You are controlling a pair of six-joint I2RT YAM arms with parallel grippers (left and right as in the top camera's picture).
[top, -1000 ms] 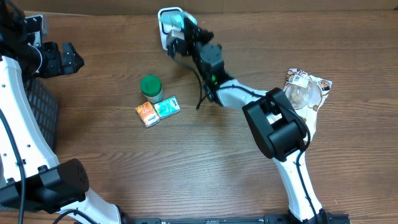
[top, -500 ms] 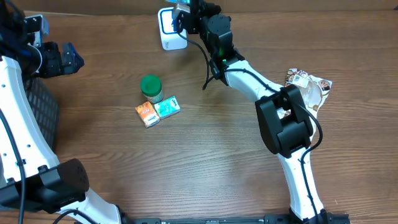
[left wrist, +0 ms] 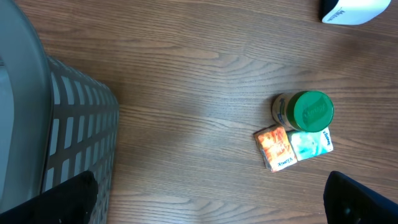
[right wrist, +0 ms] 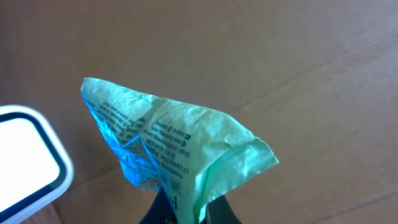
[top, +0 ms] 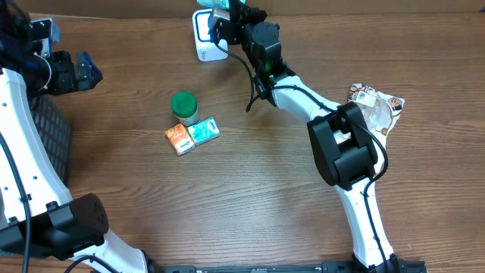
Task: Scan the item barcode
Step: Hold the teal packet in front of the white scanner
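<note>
The item, a crinkled green and blue packet (right wrist: 180, 143) with small print, is pinched at its lower end by my right gripper (right wrist: 186, 214), which is shut on it. In the overhead view the packet (top: 220, 6) is held at the far edge of the table, just above and right of the white scanner (top: 203, 34). The scanner's white face (right wrist: 28, 158) shows at the left edge of the right wrist view. No barcode can be made out on the packet. My left gripper (left wrist: 208, 199) hangs open and empty at the far left (top: 89, 70).
A green-lidded jar (top: 184, 106), an orange packet (top: 178, 139) and a teal packet (top: 203, 131) lie together left of centre. A clear wrapped item (top: 373, 110) lies at the right. A dark mesh basket (left wrist: 74, 143) stands at the left edge.
My right gripper has carried the packet from in front of the scanner toward the far edge and slightly right. The left arm has not moved.
</note>
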